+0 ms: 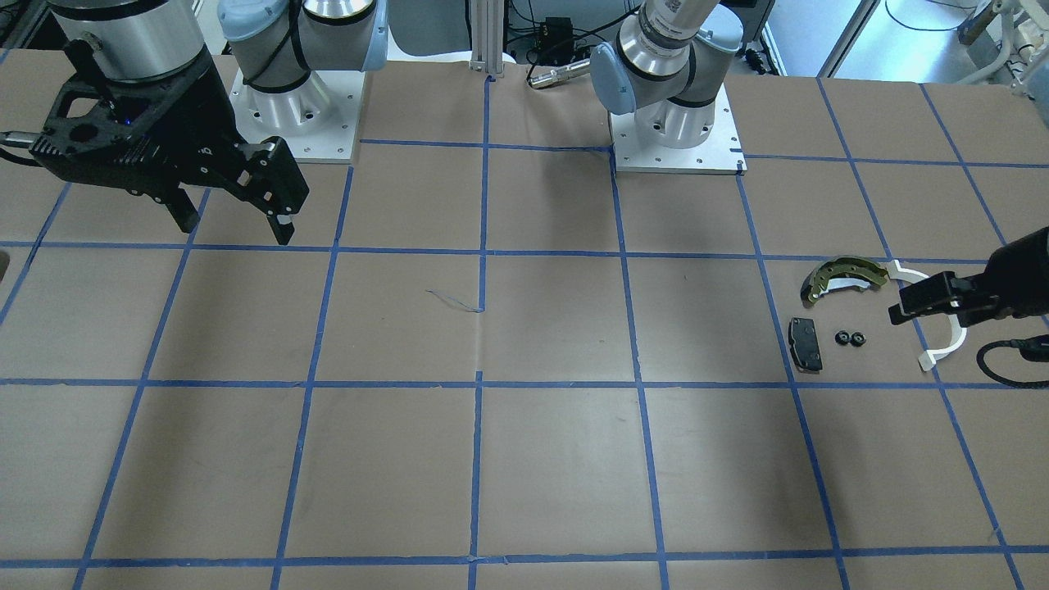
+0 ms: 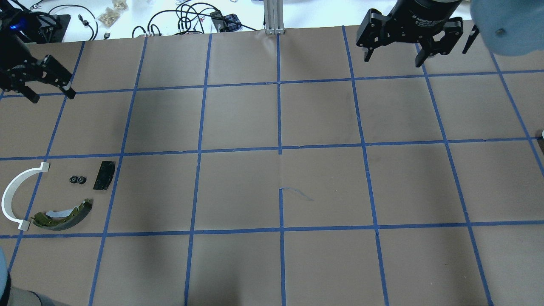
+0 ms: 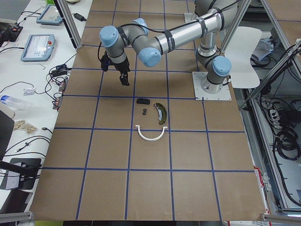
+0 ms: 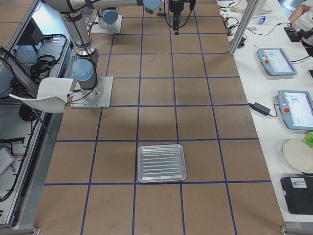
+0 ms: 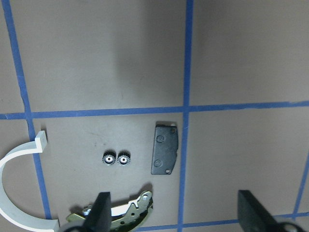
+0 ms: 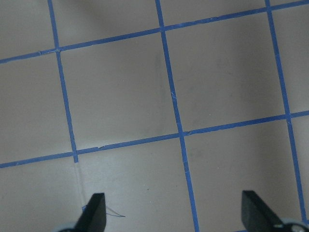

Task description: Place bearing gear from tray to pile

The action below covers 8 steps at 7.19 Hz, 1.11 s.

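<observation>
The left claw (image 2: 52, 96), spread wide and empty, hangs near the pile, where two bearing gears (image 5: 109, 158) lie on the table between the white arc (image 2: 10, 193) and the black pad (image 5: 164, 147). A careless descent could scatter them. The right claw (image 2: 393, 59) also gapes empty. The tray (image 4: 162, 146) shows nothing inside, so a reach there would likely grab air.
</observation>
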{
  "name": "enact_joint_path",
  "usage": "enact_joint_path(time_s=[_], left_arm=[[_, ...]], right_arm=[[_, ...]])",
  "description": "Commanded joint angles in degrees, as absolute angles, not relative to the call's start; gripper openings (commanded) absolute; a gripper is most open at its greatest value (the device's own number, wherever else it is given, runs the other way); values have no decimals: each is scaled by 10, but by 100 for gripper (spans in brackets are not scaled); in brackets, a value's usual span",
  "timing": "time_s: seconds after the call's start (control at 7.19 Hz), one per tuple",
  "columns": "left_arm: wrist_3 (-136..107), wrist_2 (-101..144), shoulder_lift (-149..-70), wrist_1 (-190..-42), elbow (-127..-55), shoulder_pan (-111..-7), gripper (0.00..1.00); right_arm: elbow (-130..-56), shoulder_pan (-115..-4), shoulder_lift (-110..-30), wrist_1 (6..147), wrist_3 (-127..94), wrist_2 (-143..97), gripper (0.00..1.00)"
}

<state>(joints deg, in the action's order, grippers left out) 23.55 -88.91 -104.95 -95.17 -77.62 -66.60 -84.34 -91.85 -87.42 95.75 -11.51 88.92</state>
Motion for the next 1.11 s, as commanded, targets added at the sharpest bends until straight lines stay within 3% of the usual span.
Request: enact_joint_path(time_s=[0.0, 0.56, 0.97], left_arm=[[140, -878, -993, -976, -775, -740, 100], [-4, -868, -975, -962, -795, -885, 100], [-8, -873, -950, -963, -832, -911, 100]], right_arm=[[-844, -918, -874, 958, -115, 888, 100], [-844, -918, -875, 957, -115, 889, 100], [-844, -918, -874, 958, -115, 889, 100]])
